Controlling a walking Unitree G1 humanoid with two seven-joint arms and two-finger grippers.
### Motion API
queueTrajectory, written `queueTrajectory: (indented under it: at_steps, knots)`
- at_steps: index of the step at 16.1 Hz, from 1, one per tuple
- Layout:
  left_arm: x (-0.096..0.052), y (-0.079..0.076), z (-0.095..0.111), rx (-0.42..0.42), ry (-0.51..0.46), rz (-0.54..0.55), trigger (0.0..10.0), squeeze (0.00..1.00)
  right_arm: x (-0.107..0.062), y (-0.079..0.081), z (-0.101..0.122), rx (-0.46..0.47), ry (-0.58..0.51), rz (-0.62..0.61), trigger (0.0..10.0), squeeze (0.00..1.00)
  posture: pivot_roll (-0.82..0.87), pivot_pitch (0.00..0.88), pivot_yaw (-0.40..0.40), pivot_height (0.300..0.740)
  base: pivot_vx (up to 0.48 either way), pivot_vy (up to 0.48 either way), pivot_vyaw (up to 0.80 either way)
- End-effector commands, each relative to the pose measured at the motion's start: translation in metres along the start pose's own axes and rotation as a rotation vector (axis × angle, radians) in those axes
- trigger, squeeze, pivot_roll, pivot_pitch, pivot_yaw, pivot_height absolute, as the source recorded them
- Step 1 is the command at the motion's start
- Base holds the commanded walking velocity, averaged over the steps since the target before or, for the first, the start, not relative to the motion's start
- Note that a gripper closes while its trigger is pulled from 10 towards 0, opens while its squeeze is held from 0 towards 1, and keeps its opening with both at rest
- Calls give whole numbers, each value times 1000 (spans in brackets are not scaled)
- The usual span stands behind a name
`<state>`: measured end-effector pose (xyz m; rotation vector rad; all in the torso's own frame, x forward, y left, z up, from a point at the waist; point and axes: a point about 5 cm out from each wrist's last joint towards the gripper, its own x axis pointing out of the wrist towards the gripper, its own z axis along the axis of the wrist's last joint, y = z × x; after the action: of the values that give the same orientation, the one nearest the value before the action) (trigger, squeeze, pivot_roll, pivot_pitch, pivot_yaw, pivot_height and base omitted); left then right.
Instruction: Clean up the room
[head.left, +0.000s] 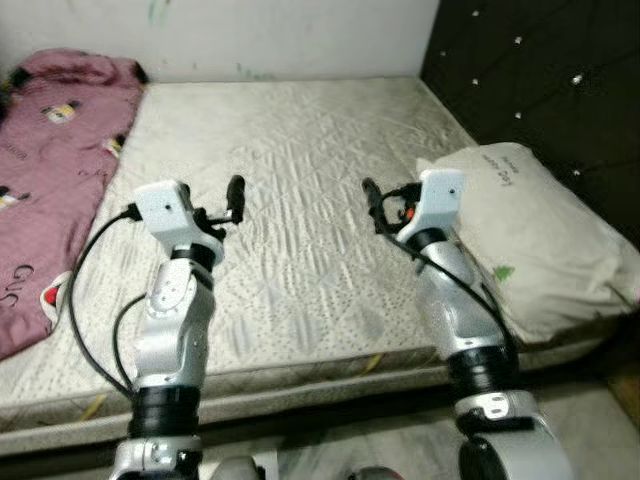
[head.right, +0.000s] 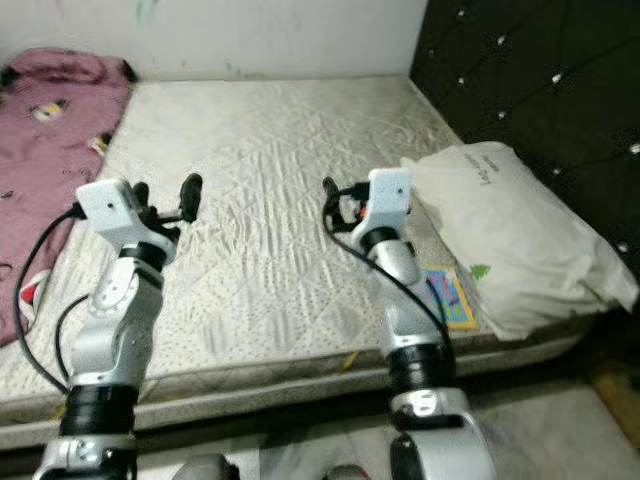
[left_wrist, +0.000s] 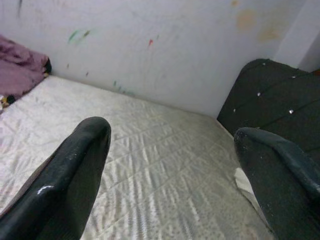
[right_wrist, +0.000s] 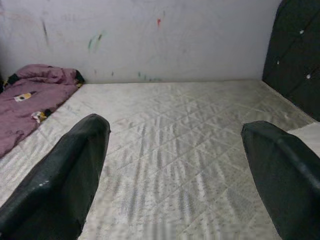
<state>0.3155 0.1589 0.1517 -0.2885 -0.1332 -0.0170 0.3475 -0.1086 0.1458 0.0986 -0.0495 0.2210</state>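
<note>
Two grippers hang over the bed (head.left: 300, 250) in your head views: the left gripper (head.left: 225, 205) at centre left, the right gripper (head.left: 378, 208) at centre, a pillow (head.left: 530, 235) at right, a pink blanket (head.left: 50, 180) at upper left. In your left wrist view the jaws gape wide, empty. Your right wrist view shows the same, blanket at left.

Scuffed white wall (right_wrist: 150, 35), black tufted headboard (head.left: 540, 70), quilted mattress (head.left: 300, 230).
</note>
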Motion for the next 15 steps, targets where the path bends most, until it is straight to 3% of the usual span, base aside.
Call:
queueTrajectory:
  at_steps: [1, 15]
  knots:
    - [2, -2, 0, -5, 4, 2, 10000, 0, 2, -2, 2, -7, -2, -2, 10000, 0, -85, 0, -24, 740, 0, 480, 0]
    - [3, -3, 0, -16, 4, 4, 10000, 0, 2, 0, 2, -23, -6, 17, 10000, 0, -88, 0, -23, 740, 0, 480, 45]
